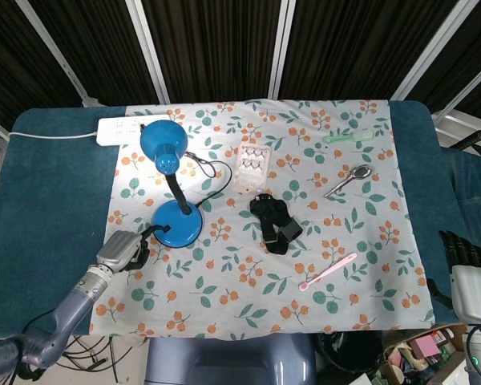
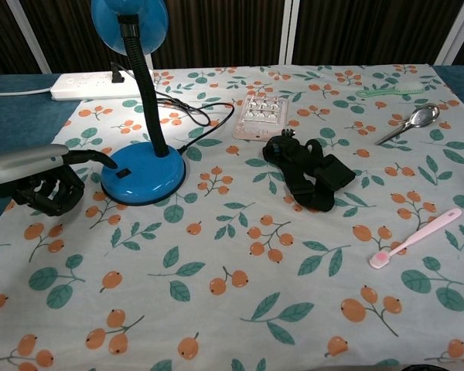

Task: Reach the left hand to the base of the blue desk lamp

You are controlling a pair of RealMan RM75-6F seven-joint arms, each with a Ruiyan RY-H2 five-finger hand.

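Observation:
The blue desk lamp stands at the left of the flowered cloth, its round base (image 1: 177, 224) (image 2: 143, 174) flat on the cloth and its shade (image 1: 162, 144) up on a black bent neck. My left hand (image 1: 127, 250) (image 2: 46, 182) lies low just left of the base. Most of its fingers are curled under, and one dark finger (image 2: 100, 159) stretches out over the base's left rim to its switch. It holds nothing. My right hand (image 1: 465, 255) hangs off the table's right edge, far from the lamp, fingers straight and empty.
A white power strip (image 1: 128, 128) and the lamp's black cord (image 2: 205, 120) lie behind the base. To its right are a clear blister pack (image 1: 251, 164), a black strap (image 1: 275, 223), a pink toothbrush (image 1: 329, 271), a spoon (image 1: 349, 180) and a green comb (image 1: 347, 138).

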